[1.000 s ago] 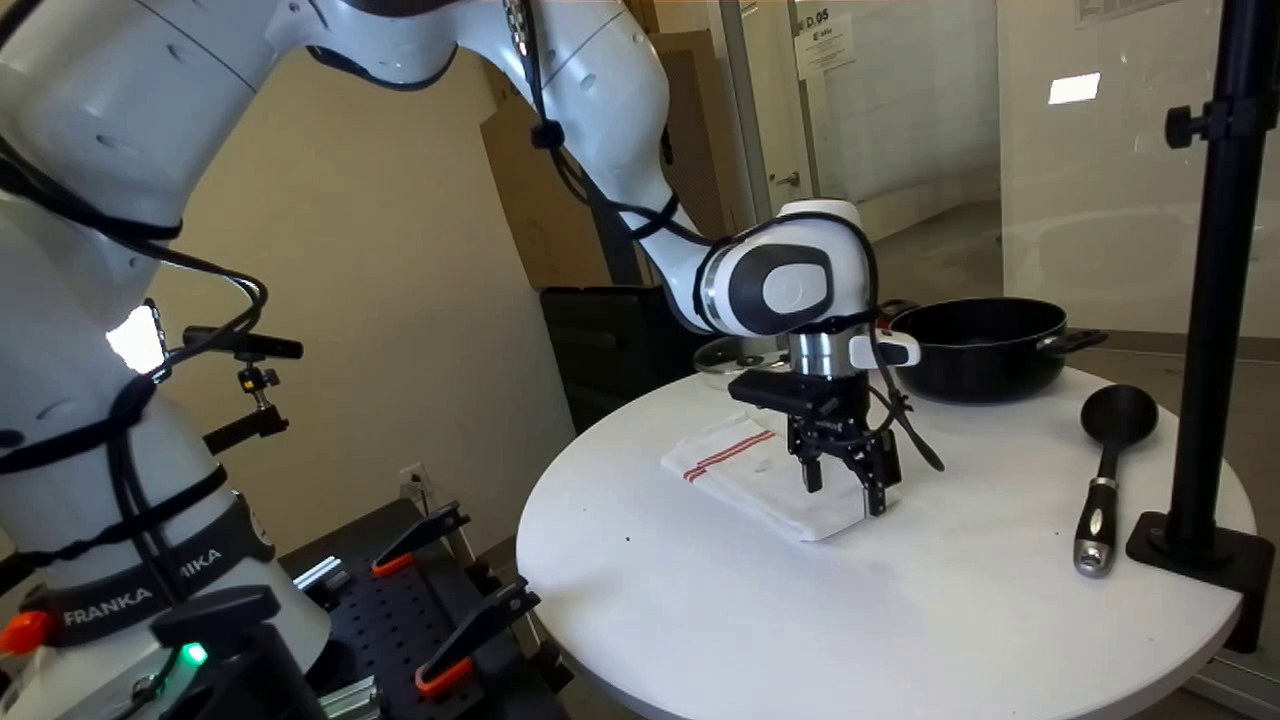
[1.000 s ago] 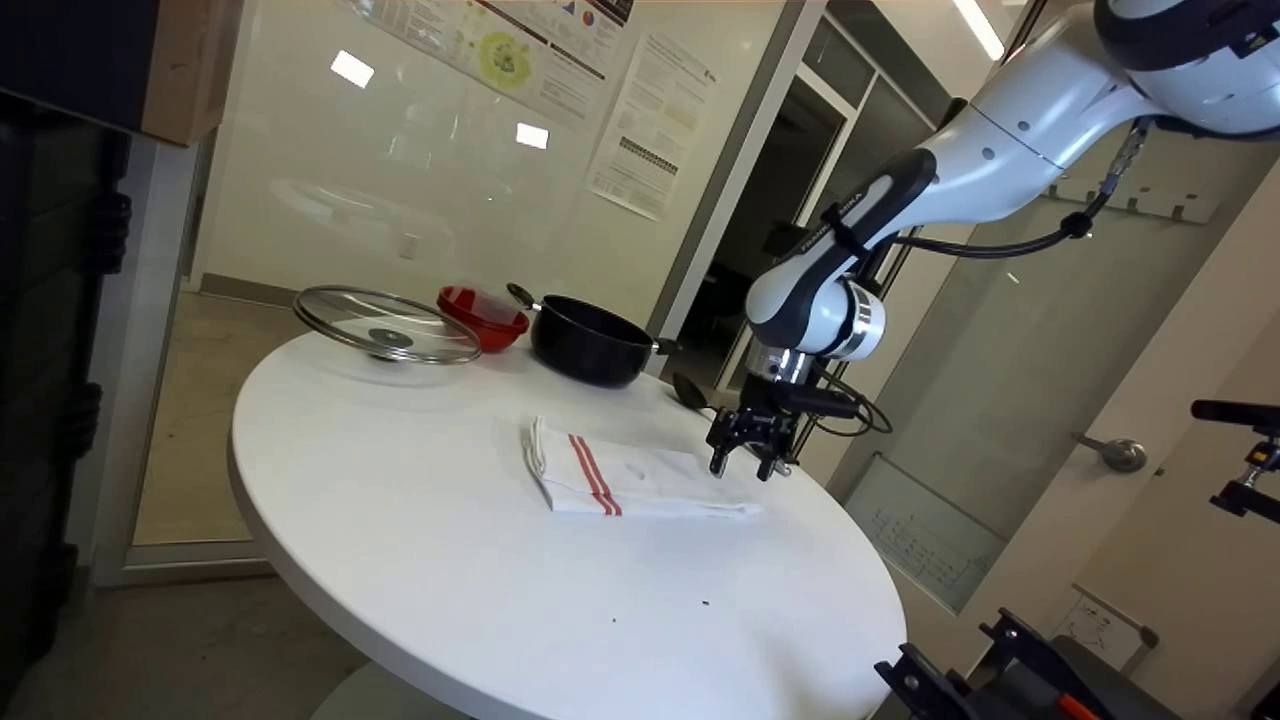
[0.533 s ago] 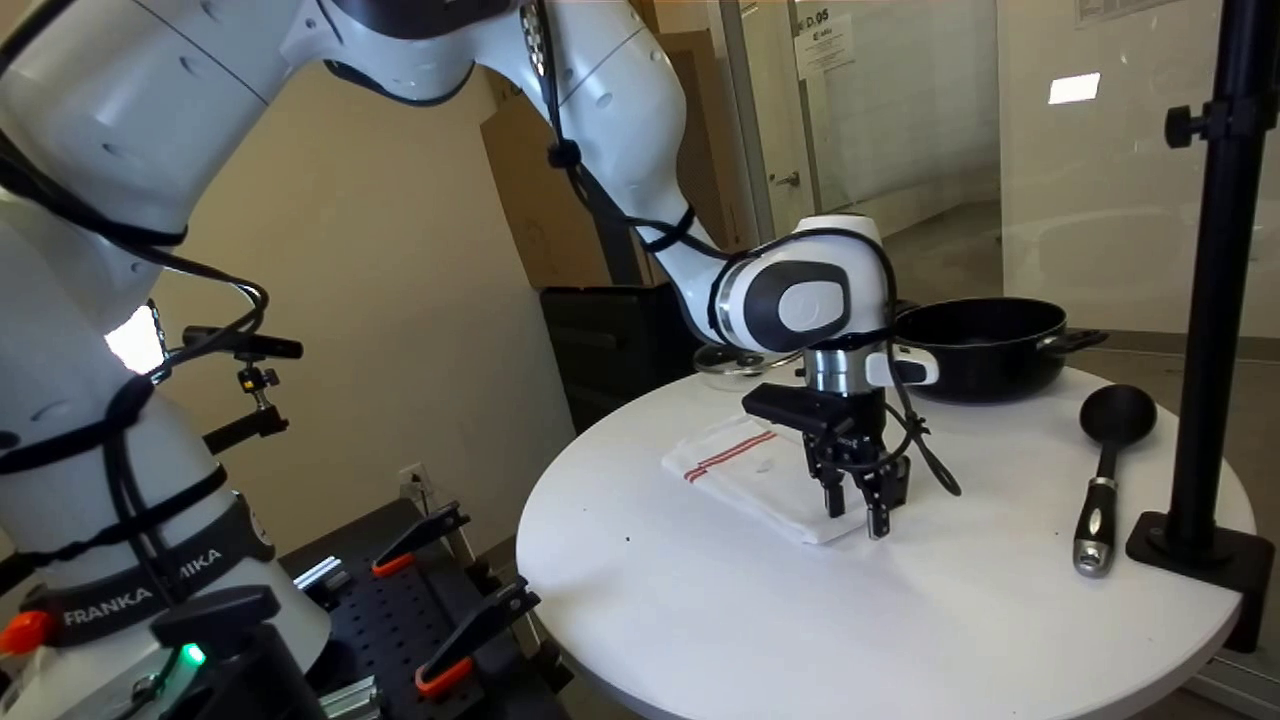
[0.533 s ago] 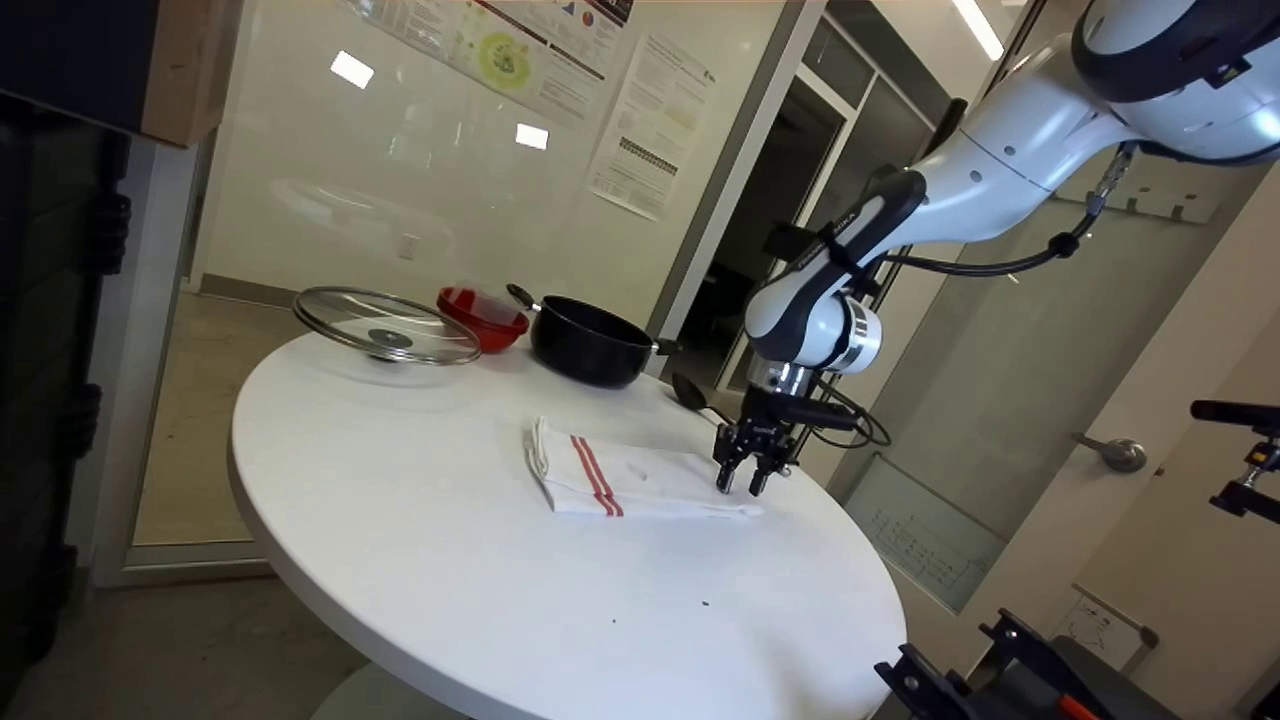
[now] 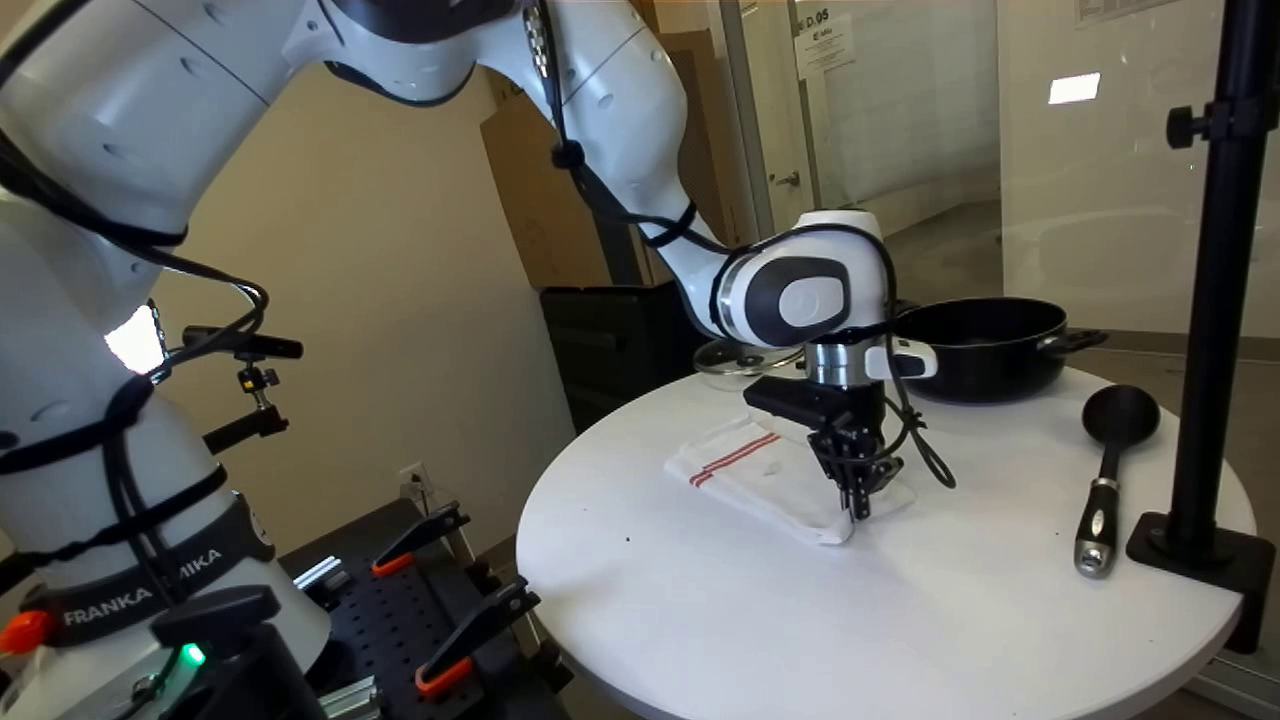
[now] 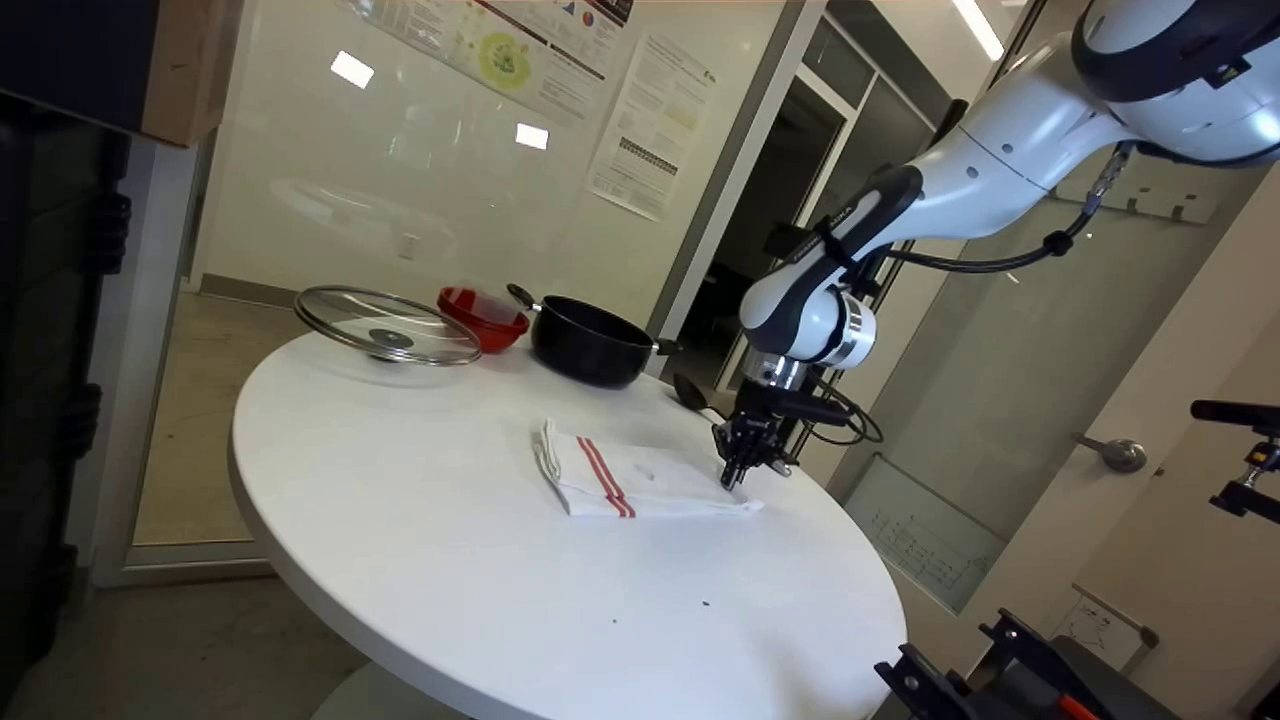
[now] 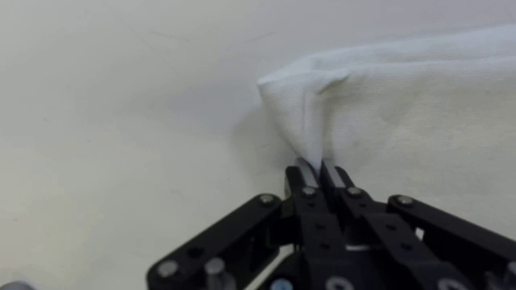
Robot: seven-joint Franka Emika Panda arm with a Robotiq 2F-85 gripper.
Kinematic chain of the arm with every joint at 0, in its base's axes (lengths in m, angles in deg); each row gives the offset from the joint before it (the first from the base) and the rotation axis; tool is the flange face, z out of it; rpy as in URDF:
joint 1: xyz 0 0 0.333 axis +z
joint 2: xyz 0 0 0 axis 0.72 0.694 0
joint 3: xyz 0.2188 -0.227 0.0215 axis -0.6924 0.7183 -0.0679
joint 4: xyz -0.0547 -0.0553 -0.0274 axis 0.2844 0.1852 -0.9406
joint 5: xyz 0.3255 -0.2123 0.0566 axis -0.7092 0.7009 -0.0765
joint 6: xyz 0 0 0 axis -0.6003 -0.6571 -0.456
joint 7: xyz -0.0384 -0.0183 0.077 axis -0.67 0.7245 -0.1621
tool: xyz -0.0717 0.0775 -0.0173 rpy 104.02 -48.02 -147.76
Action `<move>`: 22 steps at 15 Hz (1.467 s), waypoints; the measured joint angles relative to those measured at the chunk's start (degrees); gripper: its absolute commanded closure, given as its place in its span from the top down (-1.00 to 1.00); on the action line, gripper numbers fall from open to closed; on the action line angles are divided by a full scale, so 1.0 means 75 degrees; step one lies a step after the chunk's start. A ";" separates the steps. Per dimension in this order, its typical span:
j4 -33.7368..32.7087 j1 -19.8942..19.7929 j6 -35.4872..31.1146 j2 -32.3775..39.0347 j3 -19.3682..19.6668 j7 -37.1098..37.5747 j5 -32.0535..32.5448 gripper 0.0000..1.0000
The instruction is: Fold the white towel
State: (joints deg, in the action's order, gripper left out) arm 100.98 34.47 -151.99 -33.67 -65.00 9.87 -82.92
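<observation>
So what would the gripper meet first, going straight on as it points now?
Pointing down, the gripper would probably meet the white table, though a layer of the white towel it pinches may come first; depth is unclear.

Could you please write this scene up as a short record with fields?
surface: round white table
grasp: end effector closed on a pinched bit of one end of the white towel
towel state: folded layers, red stripes towards the end away from the grip
also on table: black pot, glass lid, red bowl, black spoon
</observation>
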 measured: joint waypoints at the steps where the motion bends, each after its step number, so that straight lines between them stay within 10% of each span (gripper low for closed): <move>1: -0.0017 -0.0023 0.0021 -0.0008 -0.0027 0.0006 -0.0084 -0.97; 22: 0.0146 0.0296 0.0276 -0.1478 -0.0703 -0.0121 -0.0493 -0.97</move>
State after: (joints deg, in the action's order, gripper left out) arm 102.08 36.69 -149.91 -44.76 -70.28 8.96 -86.62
